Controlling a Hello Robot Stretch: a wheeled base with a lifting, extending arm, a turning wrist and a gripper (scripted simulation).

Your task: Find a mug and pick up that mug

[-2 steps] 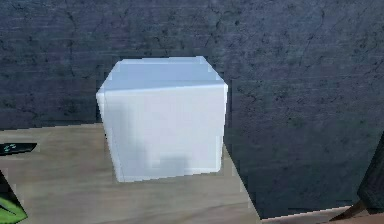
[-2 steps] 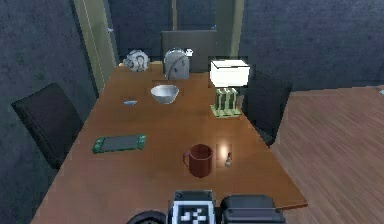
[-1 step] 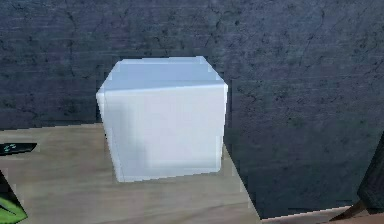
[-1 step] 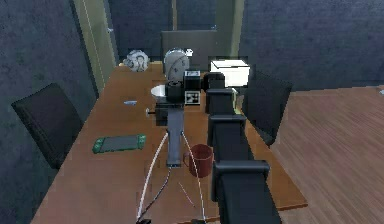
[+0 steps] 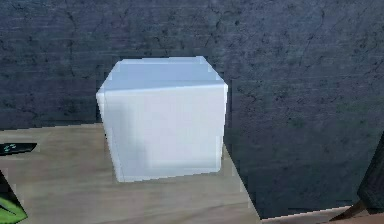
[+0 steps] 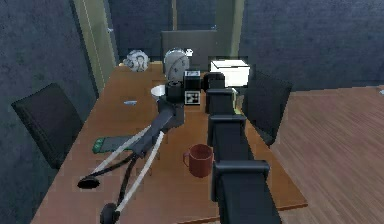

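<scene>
A dark red mug (image 6: 198, 158) stands on the long wooden table (image 6: 130, 110), close to the left of the dark arm bar (image 6: 235, 150). The gripper (image 6: 98, 197) reaches down and left from its dark body (image 6: 165, 125), and its two thin fingers (image 6: 125, 160) end over bare tabletop near the table's near left corner. It holds nothing. The mug lies to the right of the fingers, apart from their tips. Two white marked squares (image 6: 190, 97) sit at the arm's far end.
On the table are a white box (image 6: 230, 70), a grey appliance (image 6: 178, 62), a small white bowl (image 6: 158, 90) and a flat dark-green item (image 6: 105, 145). Dark chairs (image 6: 45, 115) (image 6: 265, 100) flank it. The forward view has a white box (image 5: 165, 120) on a wooden top (image 5: 100, 190) by a dark wall.
</scene>
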